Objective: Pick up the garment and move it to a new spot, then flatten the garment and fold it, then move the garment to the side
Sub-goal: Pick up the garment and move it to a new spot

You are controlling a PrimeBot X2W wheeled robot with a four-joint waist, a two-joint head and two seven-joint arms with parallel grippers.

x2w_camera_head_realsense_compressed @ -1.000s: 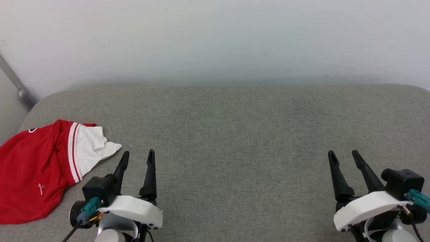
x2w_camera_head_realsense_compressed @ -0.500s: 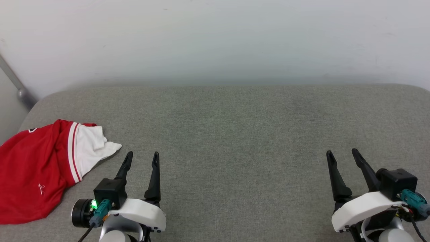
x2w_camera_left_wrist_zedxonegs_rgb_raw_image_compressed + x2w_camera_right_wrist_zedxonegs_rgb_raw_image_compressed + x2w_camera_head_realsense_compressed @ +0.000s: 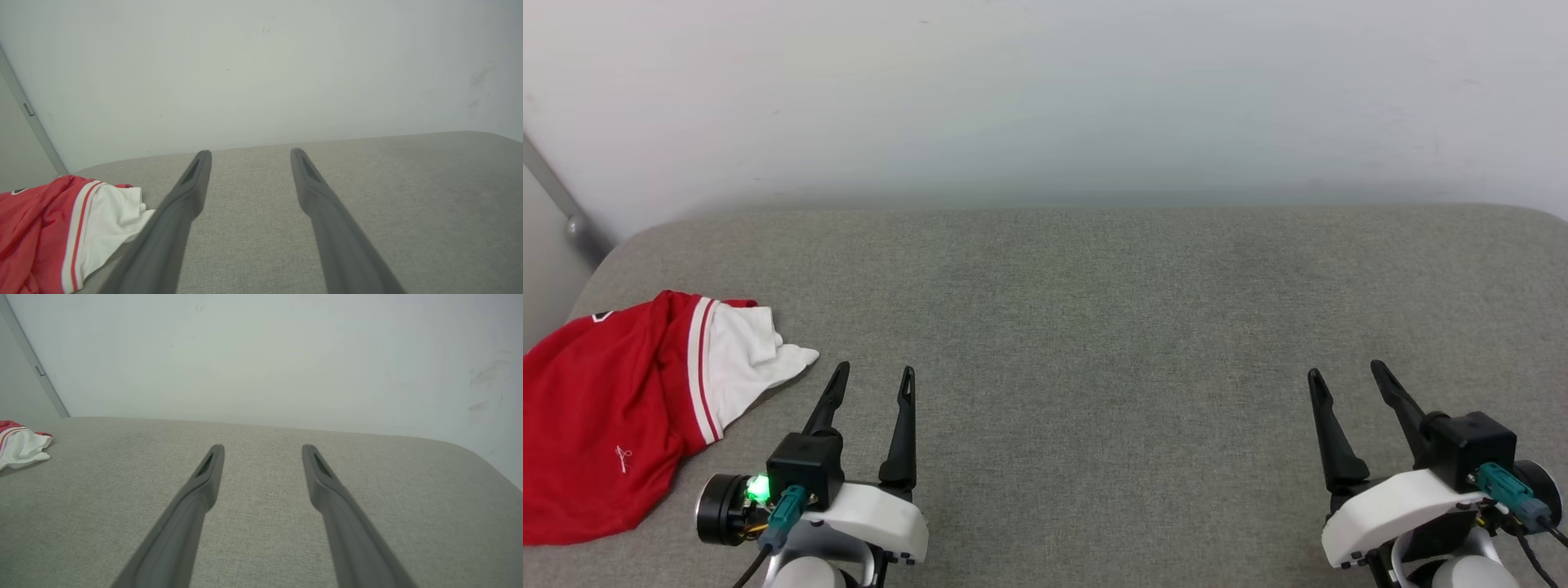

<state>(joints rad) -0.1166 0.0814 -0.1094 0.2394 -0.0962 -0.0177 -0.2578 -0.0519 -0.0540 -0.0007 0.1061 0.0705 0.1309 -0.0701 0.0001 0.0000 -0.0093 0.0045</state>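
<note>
The garment (image 3: pixel 613 408) lies crumpled at the left edge of the grey padded surface, red with a white sleeve and red-white striped trim. In the left wrist view the garment (image 3: pixel 61 228) sits at the lower left; in the right wrist view its white sleeve (image 3: pixel 22 447) shows at the far left. My left gripper (image 3: pixel 874 371) stands open just right of the sleeve, not touching it, nothing between its fingers. My right gripper (image 3: pixel 1343 369) is open over bare surface at the lower right, far from the cloth.
The grey fabric-covered surface (image 3: pixel 1078 327) has rounded far corners and ends against a pale wall (image 3: pixel 1045 98). A grey metal bar (image 3: pixel 564 212) slants down at the far left beside the surface's corner.
Both wrists have turned a little and drifted slightly: the left gripper to the right, the right gripper to the left. The garment has not moved.
</note>
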